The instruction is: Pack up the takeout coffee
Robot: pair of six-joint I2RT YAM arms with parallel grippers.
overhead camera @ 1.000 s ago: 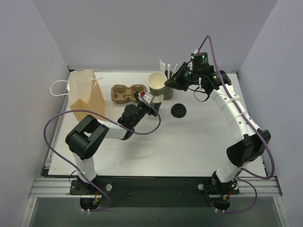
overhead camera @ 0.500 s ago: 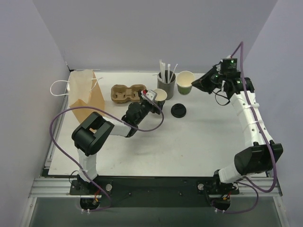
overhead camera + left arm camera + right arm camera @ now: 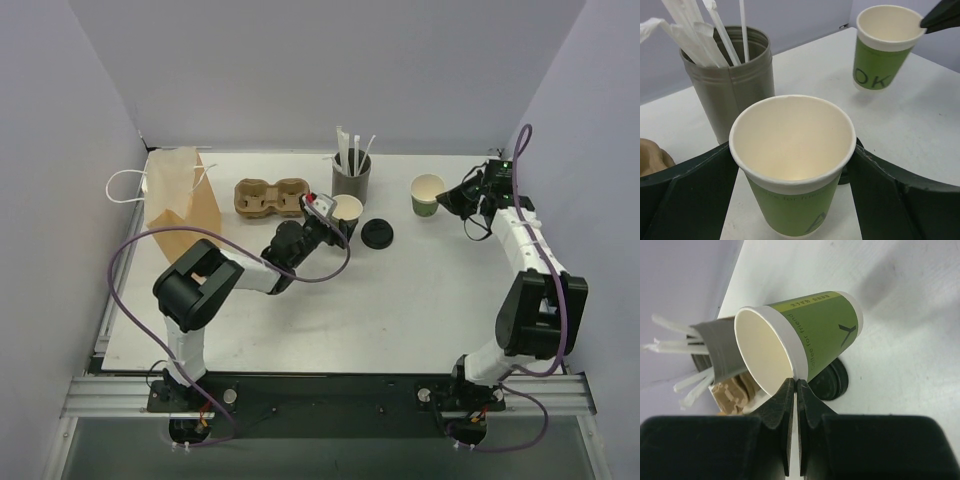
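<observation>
The takeout coffee is the two green paper cups here, both lidless and empty. One cup (image 3: 348, 207) (image 3: 790, 200) sits between the wide-set fingers of my left gripper (image 3: 345, 211) (image 3: 792, 165), which press on its rim from both sides. At the right, the other cup (image 3: 427, 195) (image 3: 815, 330) (image 3: 880, 75) hangs tilted just above the table. My right gripper (image 3: 447, 197) (image 3: 795, 382) is shut on its rim, one finger inside and one outside. A round black lid (image 3: 377, 233) (image 3: 832, 382) lies flat on the table between the two cups.
A grey straw holder (image 3: 351, 180) (image 3: 735, 85) with white straws stands just behind the left cup. A brown pulp cup carrier (image 3: 270, 197) lies to its left. A brown paper bag (image 3: 183, 200) with white handles stands at the far left.
My right gripper has carried its green cup from above the left cup, past the straw holder, to the right side of the table. The left gripper and its cup have shifted slightly right.
</observation>
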